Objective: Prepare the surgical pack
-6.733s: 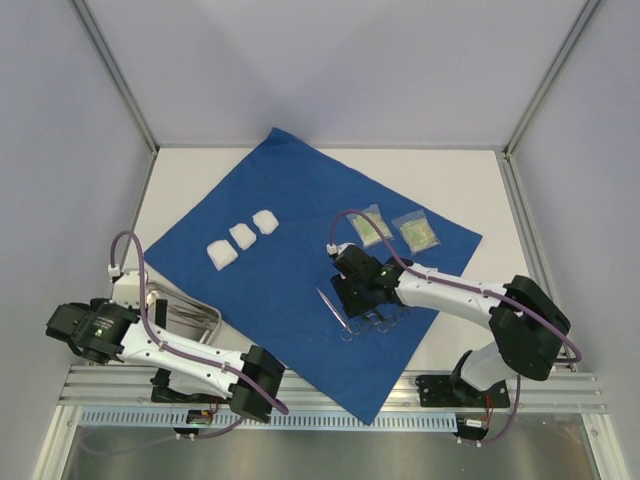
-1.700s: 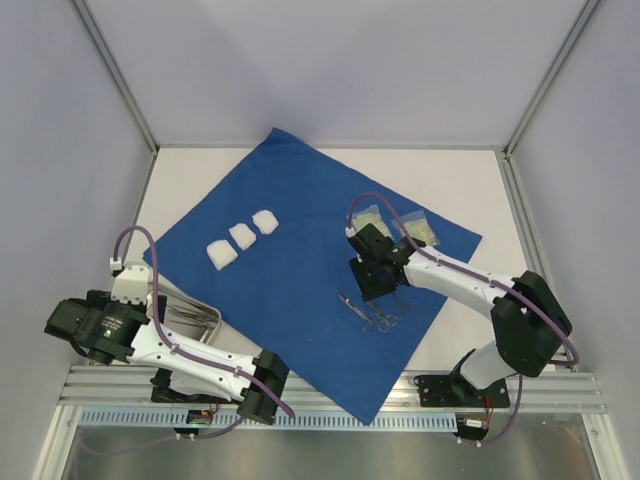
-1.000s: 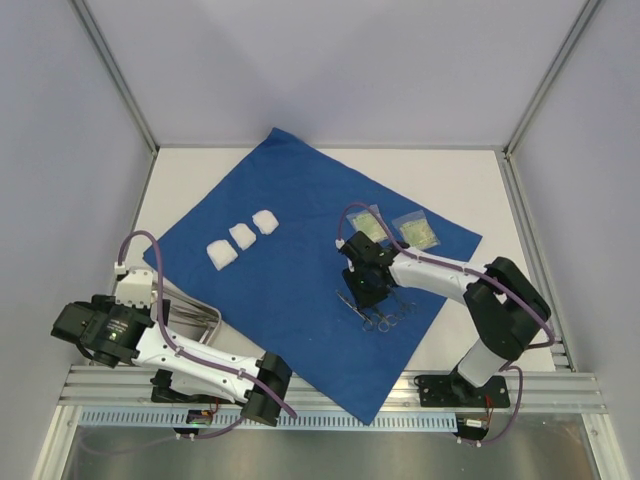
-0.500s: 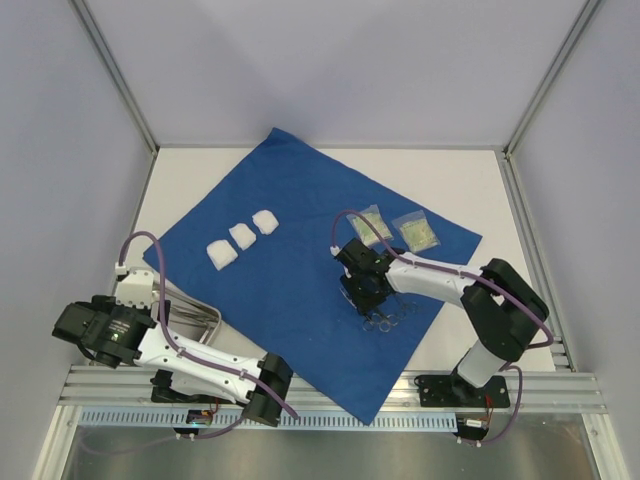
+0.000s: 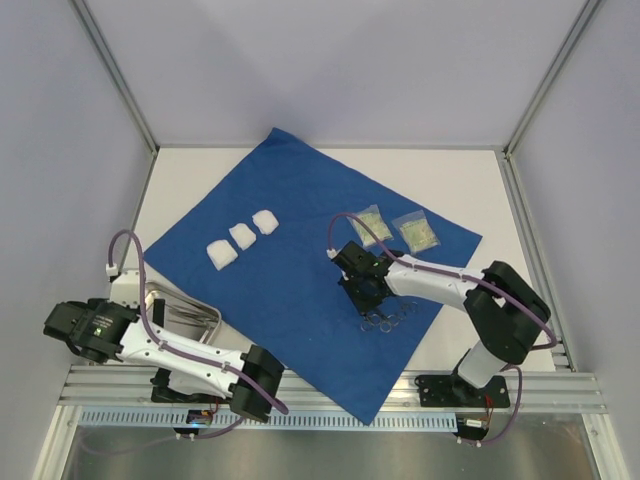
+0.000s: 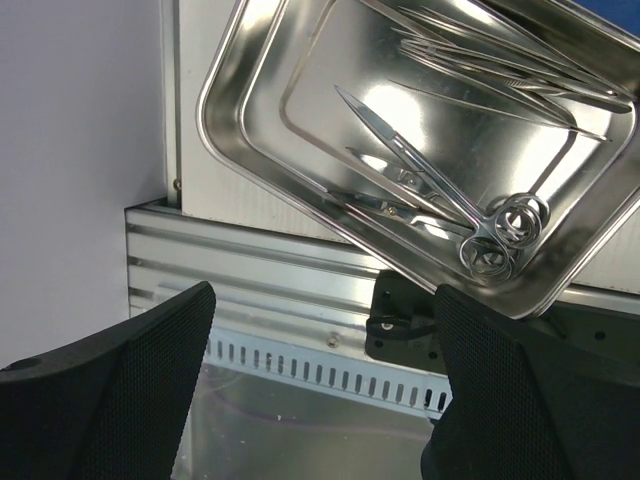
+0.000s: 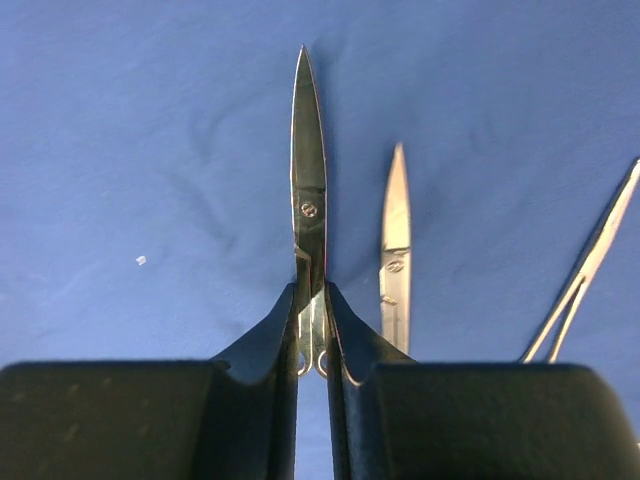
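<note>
The surgical pack is a large royal-blue drape lying flat across the table. My right gripper is low over its near right part and shut on steel scissors, whose blades point away from it; the gripper's jaws pinch the shanks. A second steel instrument lies just to the right of the scissors. My left gripper is open and empty, hovering off the near left of a steel tray.
The tray holds scissors and several slim instruments. Three white gauze pads and two clear packets lie on the drape. More ring-handled instruments lie by my right gripper. A metal rail runs along the near edge.
My right gripper lowered over the instruments and closed on the scissors. My left wrist shifted slightly left beside the tray.
</note>
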